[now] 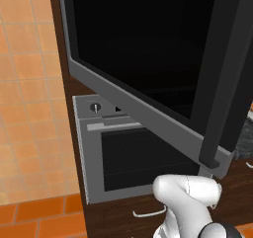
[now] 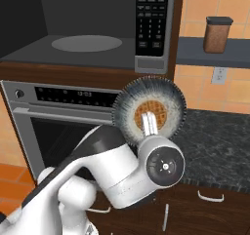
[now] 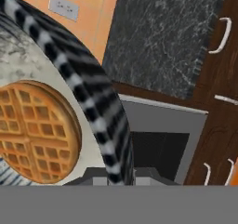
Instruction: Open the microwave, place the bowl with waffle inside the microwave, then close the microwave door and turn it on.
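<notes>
The bowl (image 2: 149,109) with the waffle (image 2: 149,114) is carried in the air in front of the oven (image 2: 53,127), below the microwave (image 2: 97,29) and to the right of its open cavity. It is held on edge: its mouth is turned toward the right base camera and the waffle is seen flat against its floor. The rim is pinched by the gripper (image 2: 149,124), whose pale fingers (image 2: 146,122) cross the lower rim; the jaws are nearly closed on it. The cavity and its turntable (image 2: 86,43) lie up and to the left of the gripper. The bowl is round, so no long axis is to be aligned; only its tilt matters. The door (image 1: 148,69) is swung wide open to the left. Whether the waffle is slipping cannot be judged from the hand view.
</notes>
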Tool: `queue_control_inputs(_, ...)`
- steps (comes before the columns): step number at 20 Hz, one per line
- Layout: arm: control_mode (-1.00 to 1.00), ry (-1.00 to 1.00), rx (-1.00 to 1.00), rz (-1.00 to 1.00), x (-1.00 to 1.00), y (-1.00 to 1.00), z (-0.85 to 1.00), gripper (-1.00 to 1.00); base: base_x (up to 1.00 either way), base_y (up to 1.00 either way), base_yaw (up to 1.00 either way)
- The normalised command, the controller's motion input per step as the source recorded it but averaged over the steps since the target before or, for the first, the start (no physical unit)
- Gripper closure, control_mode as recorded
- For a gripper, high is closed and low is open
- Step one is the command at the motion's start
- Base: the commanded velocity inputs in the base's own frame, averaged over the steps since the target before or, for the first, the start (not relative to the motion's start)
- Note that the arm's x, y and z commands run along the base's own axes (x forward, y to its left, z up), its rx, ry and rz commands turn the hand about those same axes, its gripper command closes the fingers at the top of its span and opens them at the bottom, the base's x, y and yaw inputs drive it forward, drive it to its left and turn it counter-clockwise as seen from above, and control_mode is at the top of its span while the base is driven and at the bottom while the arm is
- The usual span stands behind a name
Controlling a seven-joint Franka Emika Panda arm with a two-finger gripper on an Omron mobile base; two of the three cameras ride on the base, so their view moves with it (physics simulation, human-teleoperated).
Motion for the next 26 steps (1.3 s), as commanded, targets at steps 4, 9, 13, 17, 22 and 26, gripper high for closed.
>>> queue_control_inputs(4,-1.00,-0.01,0.00,0.25,-0.11,0.92,0.86,1.00,0.00,0.00,0.00)
queue_control_inputs(9,-1.00,-0.05,0.00,0.31,0.11,0.88,0.71,1.00,0.00,0.00,0.00)
queue_control_inputs(13,-1.00,-0.03,0.00,0.30,0.03,0.66,0.69,1.00,0.00,0.00,0.00)
queue_control_inputs(17,-1.00,-0.01,-0.01,0.09,0.10,0.57,0.52,1.00,0.00,0.00,0.00)
queue_control_inputs(22,-1.00,0.00,0.00,0.00,0.47,0.65,0.23,1.00,0.00,0.00,0.00)
queue_control_inputs(26,-1.00,-0.13,0.00,0.00,0.22,0.62,0.25,1.00,0.00,0.00,0.00)
